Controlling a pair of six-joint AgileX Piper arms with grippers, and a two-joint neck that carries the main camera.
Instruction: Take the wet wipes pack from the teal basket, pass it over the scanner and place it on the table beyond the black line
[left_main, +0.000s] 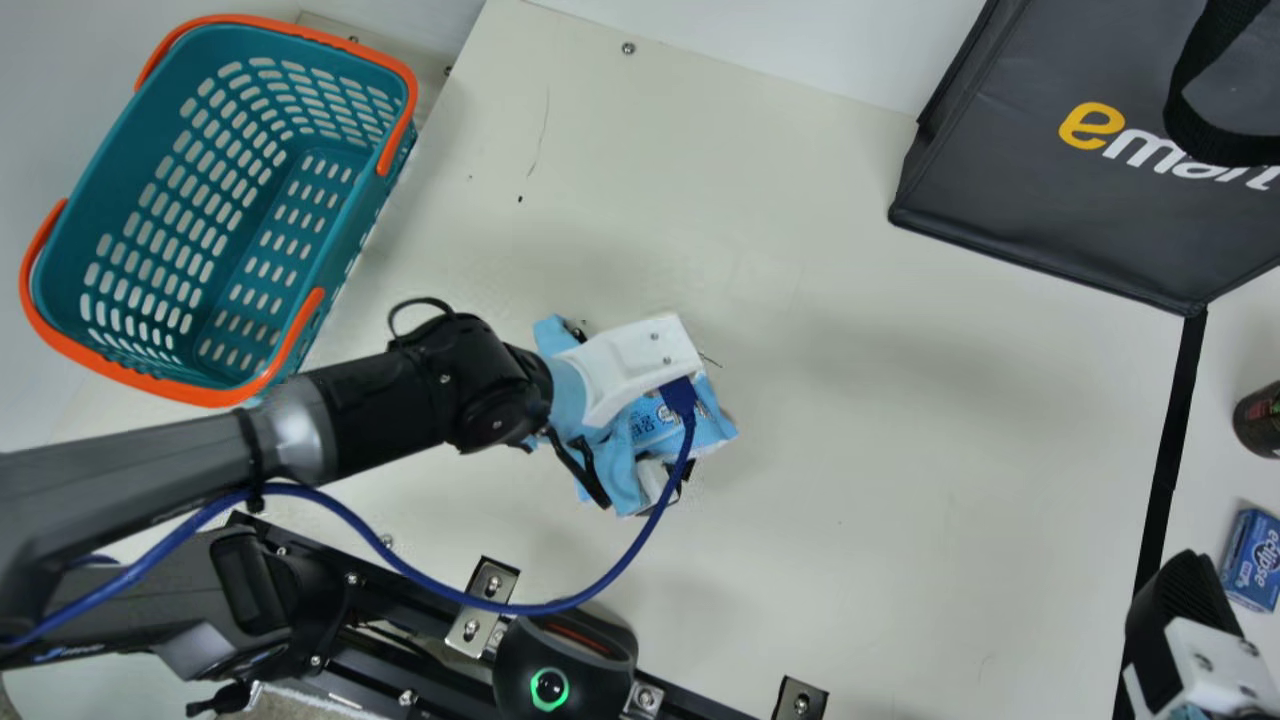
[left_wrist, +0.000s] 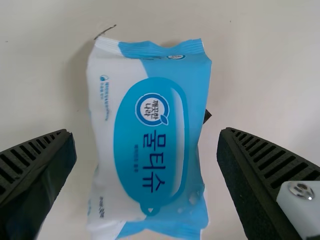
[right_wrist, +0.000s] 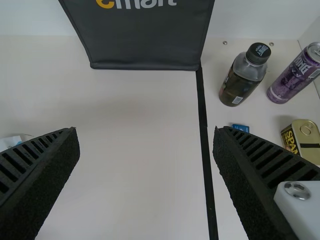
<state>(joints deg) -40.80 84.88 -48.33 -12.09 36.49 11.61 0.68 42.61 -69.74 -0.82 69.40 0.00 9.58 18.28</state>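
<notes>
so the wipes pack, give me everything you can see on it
The wipes pack is a soft-looking, slightly puffed film packet, white down one side and light blue down the other, with flat sealed ends. Its printed face has a rounded blue panel with a round emblem and dark lettering. It looks closed. It lies face up on the table, between the teal basket and the black line. The left end effector is open over it, one finger off each long side, neither touching.

Here we have the cream table (left_main: 900, 450), wipes pack (left_wrist: 150, 125) lying on it, black line (left_main: 1168, 470) meeting a dark bag (right_wrist: 145, 40), and beyond it we spot bottle (right_wrist: 240, 82), purple can (right_wrist: 295, 75), tin (right_wrist: 306, 137), blue box (left_main: 1253, 560)!
</notes>
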